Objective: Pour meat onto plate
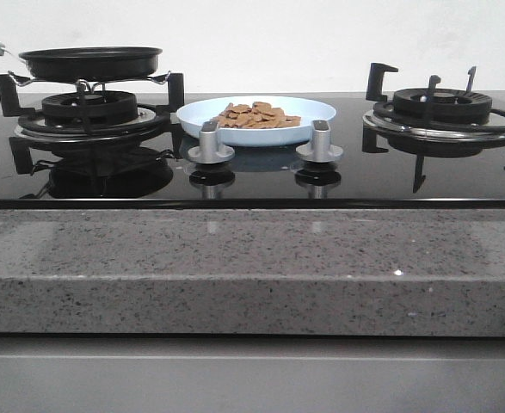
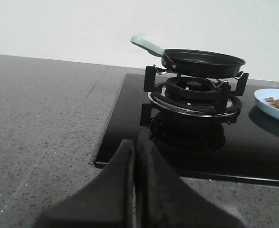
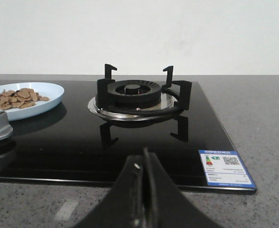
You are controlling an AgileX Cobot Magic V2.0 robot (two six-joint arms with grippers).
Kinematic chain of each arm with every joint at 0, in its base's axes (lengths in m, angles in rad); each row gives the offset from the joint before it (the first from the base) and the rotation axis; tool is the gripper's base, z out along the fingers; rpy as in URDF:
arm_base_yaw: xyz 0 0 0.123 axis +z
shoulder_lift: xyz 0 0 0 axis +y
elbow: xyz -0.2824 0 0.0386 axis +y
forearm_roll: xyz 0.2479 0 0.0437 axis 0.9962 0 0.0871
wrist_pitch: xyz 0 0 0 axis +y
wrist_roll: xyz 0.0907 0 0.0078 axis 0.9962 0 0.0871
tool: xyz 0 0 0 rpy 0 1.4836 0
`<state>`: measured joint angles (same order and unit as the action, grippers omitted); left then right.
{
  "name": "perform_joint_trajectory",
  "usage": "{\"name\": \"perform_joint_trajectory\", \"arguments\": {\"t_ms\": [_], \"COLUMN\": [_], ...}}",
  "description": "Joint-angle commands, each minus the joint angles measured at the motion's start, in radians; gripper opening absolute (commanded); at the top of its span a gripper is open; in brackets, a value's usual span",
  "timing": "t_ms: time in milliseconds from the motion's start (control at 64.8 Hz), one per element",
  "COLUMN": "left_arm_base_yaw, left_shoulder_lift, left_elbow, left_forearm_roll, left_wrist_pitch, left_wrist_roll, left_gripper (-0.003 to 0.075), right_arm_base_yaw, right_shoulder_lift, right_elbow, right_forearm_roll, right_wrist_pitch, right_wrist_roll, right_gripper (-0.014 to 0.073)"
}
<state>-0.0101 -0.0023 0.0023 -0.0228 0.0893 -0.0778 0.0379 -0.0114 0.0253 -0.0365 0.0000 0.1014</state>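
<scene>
Speckled grey stone worktop [image 1: 252,267] edge is nearest, bare. Behind it the glossy black glass hob [image 1: 252,176], then two silver stove knobs [image 1: 211,144] just in front of the wide pale-blue round plate [image 1: 256,119]. Heap of small reddish-brown meat slices [image 1: 256,115] sits on the plate, centre-right, inside the rim. Task looks done.

Left gripper [image 2: 136,190] fingers pressed together, holding nothing, low over the worktop near the hob's front-left corner. Right gripper [image 3: 145,194] same: fingers closed, empty, by the front edge near the blue energy label [image 3: 226,167].

Far left: black frying pan with pale-green handle [image 1: 91,60] on the left burner grate [image 1: 89,107], apparently empty. Right burner grate [image 3: 140,95] bare.

Risks, my read: left arm swinging in could clip the handle and tip the pan off the grate; either arm crossing centre could hit the knobs or shove the plate and scatter meat on the glass.
</scene>
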Motion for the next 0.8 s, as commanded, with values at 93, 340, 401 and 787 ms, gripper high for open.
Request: {"name": "perform_joint_trajectory", "arguments": {"t_ms": [93,340,401,787], "left_arm_base_yaw": [-0.008,-0.008,-0.008,-0.008], "left_shoulder_lift": [-0.018,-0.018,-0.018,-0.018], "left_elbow": [0.007,0.007,0.007,0.007], "left_forearm_roll": [0.000,0.000,0.000,0.000], "left_wrist_pitch": [-0.089,-0.089,-0.089,-0.089], "left_wrist_roll": [-0.006,-0.006,-0.006,-0.006], "left_gripper": [-0.0020,-0.0020,-0.0020,-0.0020], "right_arm_base_yaw": [-0.025,-0.031,-0.031,-0.064], "right_shoulder_lift": [-0.016,-0.016,-0.016,-0.016], "right_elbow": [-0.004,-0.004,-0.004,-0.004], "right_forearm_roll": [-0.001,-0.001,-0.001,-0.001], "right_wrist_pitch": [-0.092,-0.096,-0.096,-0.096], "right_wrist_roll": [-0.010,-0.010,-0.010,-0.010], "right_gripper": [-0.0071,-0.0071,-0.0071,-0.0071]}}
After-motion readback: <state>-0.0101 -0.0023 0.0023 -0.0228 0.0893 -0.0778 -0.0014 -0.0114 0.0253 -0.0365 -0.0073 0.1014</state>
